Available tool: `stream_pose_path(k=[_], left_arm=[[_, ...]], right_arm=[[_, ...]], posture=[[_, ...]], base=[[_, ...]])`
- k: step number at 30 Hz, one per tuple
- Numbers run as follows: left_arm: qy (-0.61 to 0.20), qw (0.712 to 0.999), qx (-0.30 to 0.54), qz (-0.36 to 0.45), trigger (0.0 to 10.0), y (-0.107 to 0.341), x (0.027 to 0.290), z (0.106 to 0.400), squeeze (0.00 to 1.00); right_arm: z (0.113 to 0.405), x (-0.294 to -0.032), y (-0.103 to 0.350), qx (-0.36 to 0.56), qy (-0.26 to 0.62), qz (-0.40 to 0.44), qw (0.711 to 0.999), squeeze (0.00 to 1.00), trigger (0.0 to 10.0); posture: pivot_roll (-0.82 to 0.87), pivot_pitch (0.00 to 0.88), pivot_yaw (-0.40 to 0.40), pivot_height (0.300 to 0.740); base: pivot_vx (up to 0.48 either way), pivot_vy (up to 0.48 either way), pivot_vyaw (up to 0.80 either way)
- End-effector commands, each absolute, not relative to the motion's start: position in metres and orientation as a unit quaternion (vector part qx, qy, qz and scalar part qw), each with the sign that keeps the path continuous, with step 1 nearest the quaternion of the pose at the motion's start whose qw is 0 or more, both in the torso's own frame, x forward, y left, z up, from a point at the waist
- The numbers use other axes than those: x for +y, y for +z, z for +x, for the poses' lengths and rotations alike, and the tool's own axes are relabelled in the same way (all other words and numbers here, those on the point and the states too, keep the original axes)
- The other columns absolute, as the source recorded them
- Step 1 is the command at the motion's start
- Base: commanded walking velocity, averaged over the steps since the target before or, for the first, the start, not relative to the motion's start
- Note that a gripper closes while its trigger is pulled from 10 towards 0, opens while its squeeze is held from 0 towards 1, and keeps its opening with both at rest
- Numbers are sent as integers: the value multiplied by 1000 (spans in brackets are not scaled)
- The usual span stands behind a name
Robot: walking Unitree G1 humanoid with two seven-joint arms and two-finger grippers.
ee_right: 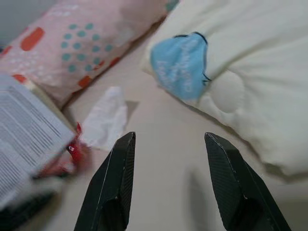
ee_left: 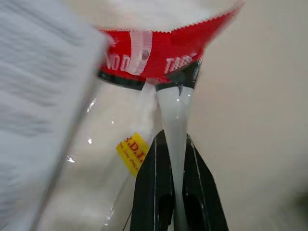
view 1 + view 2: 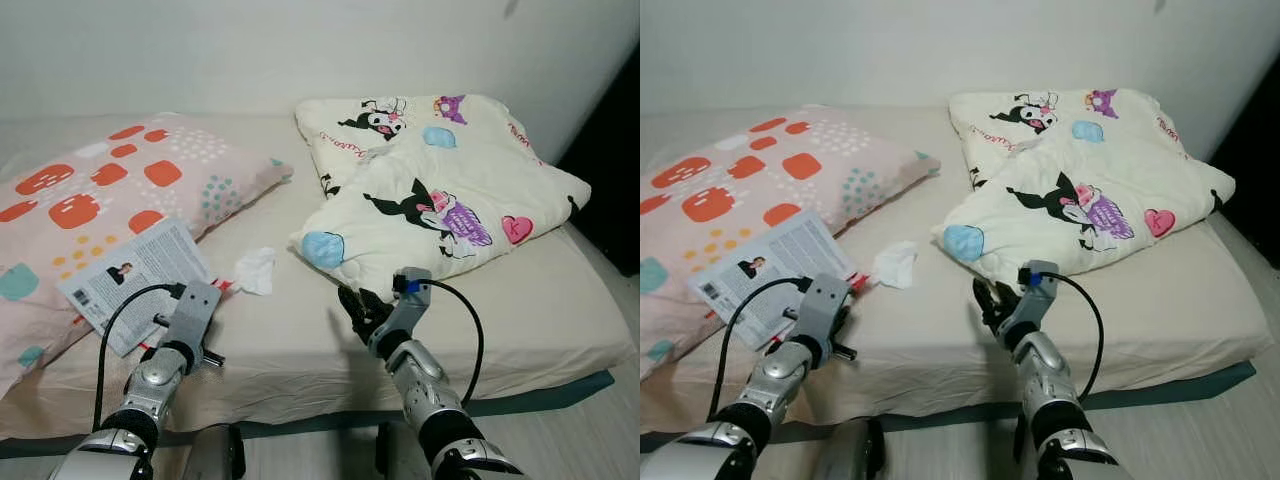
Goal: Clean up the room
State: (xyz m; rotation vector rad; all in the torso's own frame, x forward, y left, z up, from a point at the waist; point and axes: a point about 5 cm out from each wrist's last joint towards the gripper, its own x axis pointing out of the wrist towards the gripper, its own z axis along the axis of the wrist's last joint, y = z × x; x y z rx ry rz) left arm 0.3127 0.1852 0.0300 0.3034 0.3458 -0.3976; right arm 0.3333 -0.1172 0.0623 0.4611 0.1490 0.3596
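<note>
Beige bedding [image 3: 300,330] is covering the mattress I am standing at, with a pale wall behind it. Furthest to my left, a pink pillow [image 3: 110,190] with orange patches is lying along the bed, and a printed magazine [image 3: 135,280] is resting half on its near corner. Just beside the magazine's lower edge, my left gripper [image 2: 171,192] is pinching a clear plastic wrapper [image 2: 159,91] with a red printed band; in the left wrist view my two fingers are pressing together on a thin fold of film. I am judging this grip as marginal: the film is slick and bunched, so it could be slipping free as I lift, and the wrapper appears to be tucked against or under the magazine, so a pull could be dragging the pages off the pillow. Moving toward the middle, a crumpled white tissue [image 3: 255,270] is lying loose on the sheet, near the wrapper but apart from it, and is not yet being collected; a draught from any sweeping arm could be shifting it. Next, my right gripper [image 1: 168,183] is hovering low over bare sheet with its fingers spread and holding nothing, pointing toward the tissue. On my right, a folded cartoon-print quilt [image 3: 440,190] is sitting close to that arm, and a careless reach could be snagging its nearest corner.
</note>
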Motion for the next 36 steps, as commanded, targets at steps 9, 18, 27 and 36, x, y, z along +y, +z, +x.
stream_pose_path(k=[9,18,27,36], left_arm=[[-239,961,141,-9,0,39,184,314,0],[-154,975,92,-130,0,55,200,326,0],[-149,932,73,-323,0,42,225,306,0],[-88,928,101,-349,0,20,249,280,0]], right_arm=[[342,-111,75,59,195,243,949,0,10000],[345,-112,80,46,198,242,949,0,10000],[349,-122,82,41,185,249,950,0,10000],[350,-122,84,41,187,248,950,0,10000]], posture=[[117,34,-66,556],[112,17,-69,556],[124,0,-82,556],[137,0,-84,556]], base=[[0,0,0],[0,0,0],[0,0,481],[0,0,760]])
